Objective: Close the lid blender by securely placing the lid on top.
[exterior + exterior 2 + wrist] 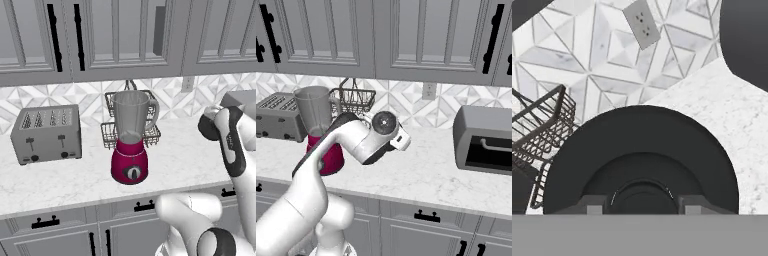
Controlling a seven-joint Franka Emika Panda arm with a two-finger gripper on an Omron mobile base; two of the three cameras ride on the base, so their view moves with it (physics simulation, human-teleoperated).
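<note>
Claw (642, 206) pinching the lid (642, 160) by its centre knob, well right of the blender (130, 145) standing on the table (190, 155) (jar mouth open). Could slip or land tilted if brought over off-centre; may also clip the wire basket (542, 130).

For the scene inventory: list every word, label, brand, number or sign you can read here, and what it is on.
None can be read.
Blender: its dial carries a small white mark, no letters or numbers.
Toaster: plain knobs and levers, no label.
Wall outlet: slots only, no text.
</note>
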